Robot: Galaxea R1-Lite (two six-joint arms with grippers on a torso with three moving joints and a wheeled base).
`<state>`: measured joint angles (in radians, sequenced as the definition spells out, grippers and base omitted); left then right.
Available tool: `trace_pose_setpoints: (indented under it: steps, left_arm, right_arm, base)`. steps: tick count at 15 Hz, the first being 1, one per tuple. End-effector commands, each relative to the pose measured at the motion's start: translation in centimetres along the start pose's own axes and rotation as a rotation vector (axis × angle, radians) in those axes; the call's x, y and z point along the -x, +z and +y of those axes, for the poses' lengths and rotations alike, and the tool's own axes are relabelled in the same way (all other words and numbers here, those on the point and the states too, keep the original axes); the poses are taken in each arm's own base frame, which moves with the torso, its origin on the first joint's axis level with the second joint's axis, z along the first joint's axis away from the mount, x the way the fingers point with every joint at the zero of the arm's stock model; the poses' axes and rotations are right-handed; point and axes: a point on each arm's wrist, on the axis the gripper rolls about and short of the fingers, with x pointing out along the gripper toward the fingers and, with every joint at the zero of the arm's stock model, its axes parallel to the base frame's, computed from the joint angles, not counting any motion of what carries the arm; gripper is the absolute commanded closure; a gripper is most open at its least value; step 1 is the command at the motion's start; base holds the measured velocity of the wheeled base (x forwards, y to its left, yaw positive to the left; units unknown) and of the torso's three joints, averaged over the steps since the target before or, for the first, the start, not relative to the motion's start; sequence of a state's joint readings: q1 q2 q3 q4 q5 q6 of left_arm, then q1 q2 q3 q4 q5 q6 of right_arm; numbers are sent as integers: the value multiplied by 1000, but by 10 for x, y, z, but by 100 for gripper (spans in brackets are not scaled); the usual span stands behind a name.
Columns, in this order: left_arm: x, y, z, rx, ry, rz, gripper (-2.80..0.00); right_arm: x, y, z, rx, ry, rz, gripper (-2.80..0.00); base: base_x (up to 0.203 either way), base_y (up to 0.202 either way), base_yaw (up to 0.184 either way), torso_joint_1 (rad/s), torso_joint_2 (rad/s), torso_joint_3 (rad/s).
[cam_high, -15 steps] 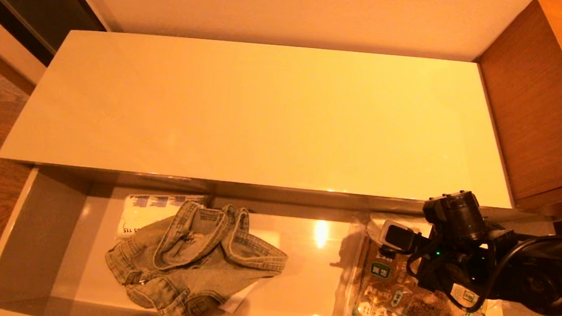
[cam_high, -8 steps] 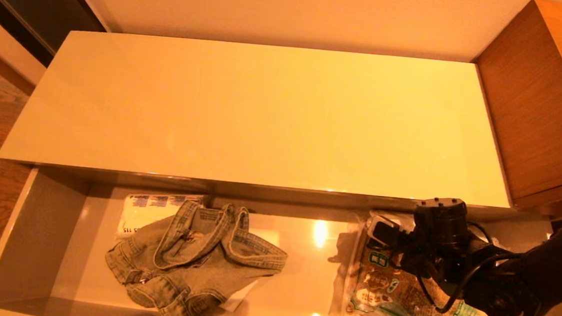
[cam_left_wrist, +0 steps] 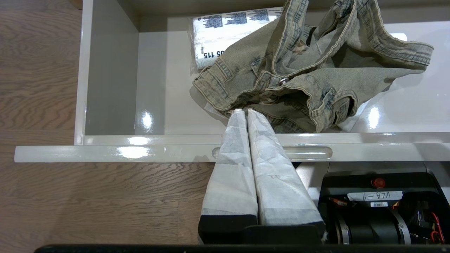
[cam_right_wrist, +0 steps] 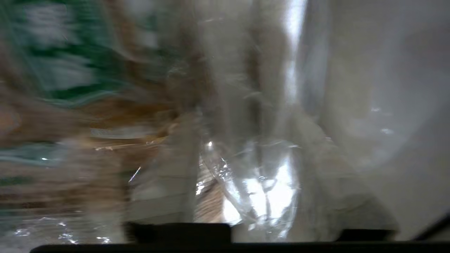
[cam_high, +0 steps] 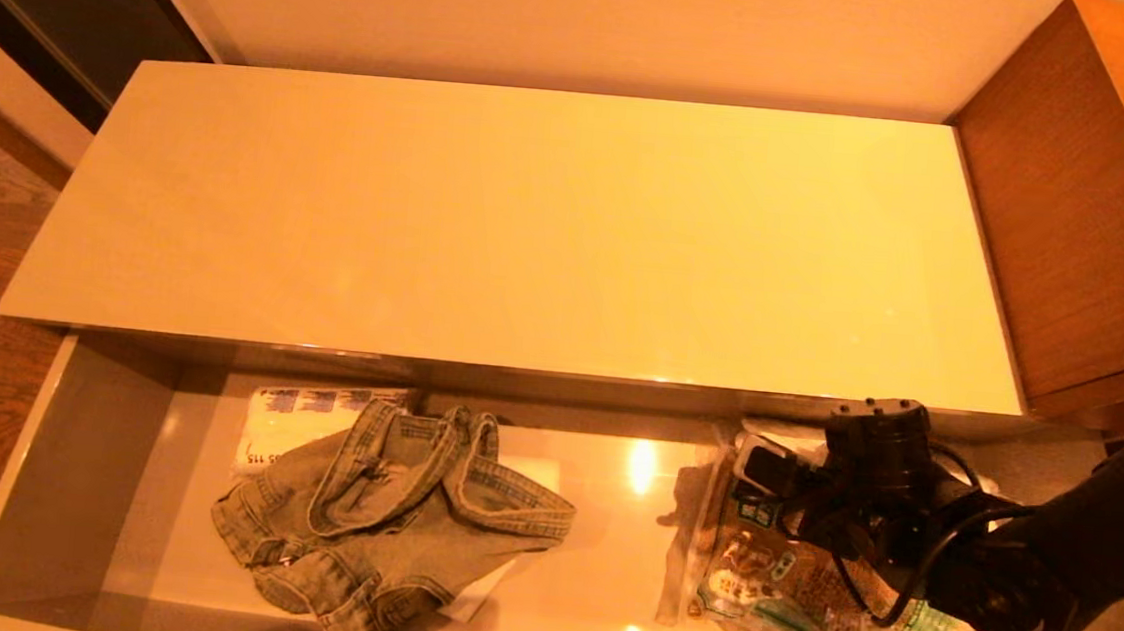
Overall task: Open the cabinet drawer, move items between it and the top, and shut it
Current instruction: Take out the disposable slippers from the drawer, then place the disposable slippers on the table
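Drawer [cam_high: 68,477], pulled open at 6 o'clock below the top [cam_high: 528,233]. Contents: tissue pack [cam_high: 288,419] at 9 o'clock; denim garment [cam_high: 386,517] beside it, overlapping; left gripper [cam_left_wrist: 245,113] pressed closed; brown food bag [cam_high: 781,594] at 3 o'clock under right gripper [cam_right_wrist: 246,182], fingers astride clear wrap, grip uncertain.

- The drawer [cam_high: 78,478] is being held open in front of the cabinet [cam_high: 517,377], below the top [cam_high: 529,223].
- The denim garment [cam_high: 386,517] is lying in its left half, partly over the tissue pack [cam_high: 298,420].
- The food bag [cam_high: 801,595] is lying in its right half, under the right gripper [cam_high: 760,477].
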<state>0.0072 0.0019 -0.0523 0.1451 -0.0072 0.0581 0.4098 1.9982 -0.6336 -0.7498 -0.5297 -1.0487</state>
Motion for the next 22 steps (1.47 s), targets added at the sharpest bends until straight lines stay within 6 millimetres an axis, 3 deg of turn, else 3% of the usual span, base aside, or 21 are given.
trace_pose_setpoints:
  steps: [1, 6, 17, 20, 22]
  left_arm:
    - [0, 0, 0, -2, 0, 0, 0]
    - [0, 0, 0, -2, 0, 0, 0]
    - [0, 0, 0, 0, 1, 0, 0]
    - [0, 0, 0, 0, 0, 0, 0]
    - [0, 0, 0, 0, 0, 0, 0]
  right_arm:
    - [5, 0, -4, -1, -13, -5, 0]
    - [56, -11, -45, -64, -90, -64, 0]
    - [199, -66, -116, -187, -33, -96, 0]
    - [213, -66, -131, -219, -53, -123, 0]
    - [200, -53, -139, -256, -41, -115, 0]
  base:
    - [0, 0, 0, 0, 0, 0]
    - [0, 0, 0, 0, 0, 0]
    - [0, 0, 0, 0, 0, 0]
    - [0, 0, 0, 0, 0, 0]
    - [0, 0, 0, 0, 0, 0]
